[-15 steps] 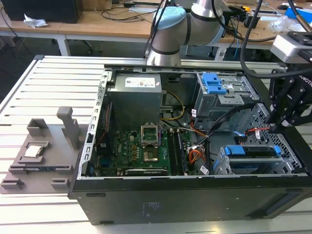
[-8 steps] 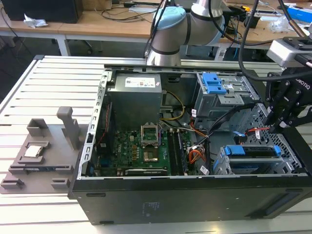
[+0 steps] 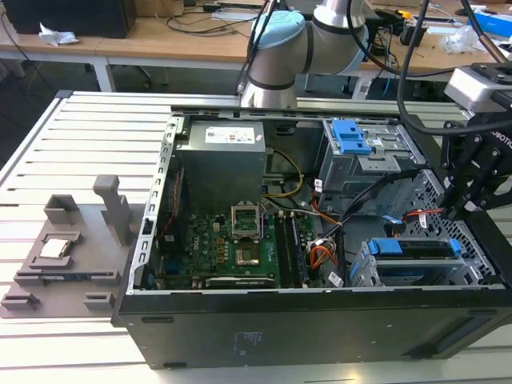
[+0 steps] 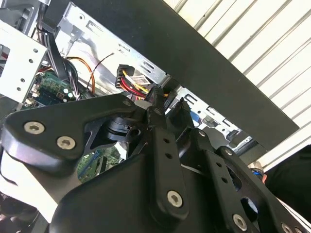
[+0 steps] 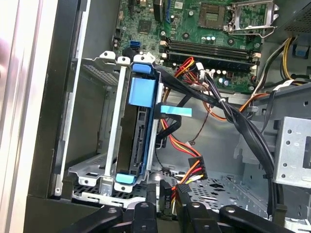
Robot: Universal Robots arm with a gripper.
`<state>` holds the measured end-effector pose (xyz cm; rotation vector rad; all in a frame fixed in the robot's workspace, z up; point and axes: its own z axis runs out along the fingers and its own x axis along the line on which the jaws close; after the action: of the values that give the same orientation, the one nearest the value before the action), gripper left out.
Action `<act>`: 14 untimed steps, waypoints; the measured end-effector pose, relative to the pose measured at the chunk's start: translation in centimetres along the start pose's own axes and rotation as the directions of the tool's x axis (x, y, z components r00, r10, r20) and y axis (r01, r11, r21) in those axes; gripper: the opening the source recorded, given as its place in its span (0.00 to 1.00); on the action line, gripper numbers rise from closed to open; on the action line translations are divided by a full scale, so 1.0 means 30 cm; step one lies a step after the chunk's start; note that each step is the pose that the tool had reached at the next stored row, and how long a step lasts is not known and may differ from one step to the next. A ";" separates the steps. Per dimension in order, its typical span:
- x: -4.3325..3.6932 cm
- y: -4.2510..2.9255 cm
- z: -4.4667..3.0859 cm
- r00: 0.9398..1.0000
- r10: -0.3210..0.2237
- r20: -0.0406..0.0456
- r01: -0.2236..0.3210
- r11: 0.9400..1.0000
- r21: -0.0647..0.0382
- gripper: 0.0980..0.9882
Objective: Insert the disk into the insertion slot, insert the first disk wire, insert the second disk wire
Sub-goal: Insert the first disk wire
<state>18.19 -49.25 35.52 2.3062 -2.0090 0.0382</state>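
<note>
The disk in its bright blue carrier sits inside the insertion slot, a light grey perforated cage at the case's front corner. In the exterior view the disk lies in that slot at the exterior view's right. My gripper hangs just above and behind it. In the first wrist view the gripper is part open around a black wire connector with red, yellow and black leads, close to the disk's end. The second wrist view shows the gripper part open near the same bundle of leads.
A taller grey cage with a blue ribbed latch stands behind the slot. The motherboard and power supply occupy the case's left. Black cable bundles cross the bay beside the disk. A grey fixture lies on the table at the exterior view's left.
</note>
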 end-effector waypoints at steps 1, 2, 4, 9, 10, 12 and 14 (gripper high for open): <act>0.000 0.000 0.000 1.000 0.000 0.000 0.000 1.000 0.000 0.22; 0.000 0.000 0.000 1.000 0.000 -0.002 0.000 1.000 0.000 0.14; 0.000 0.000 0.000 1.000 0.000 -0.003 0.000 1.000 0.000 0.08; 0.000 -0.001 0.000 1.000 0.000 -0.006 0.000 1.000 -0.001 0.08; 0.000 -0.001 0.000 1.000 0.000 -0.006 0.000 1.000 -0.001 0.08; 0.001 0.000 -0.011 1.000 0.000 -0.006 0.000 1.000 -0.001 0.08; 0.001 0.002 -0.015 1.000 0.000 -0.006 0.000 1.000 -0.001 0.08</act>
<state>18.16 -49.24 35.98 2.3025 -2.0059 0.0442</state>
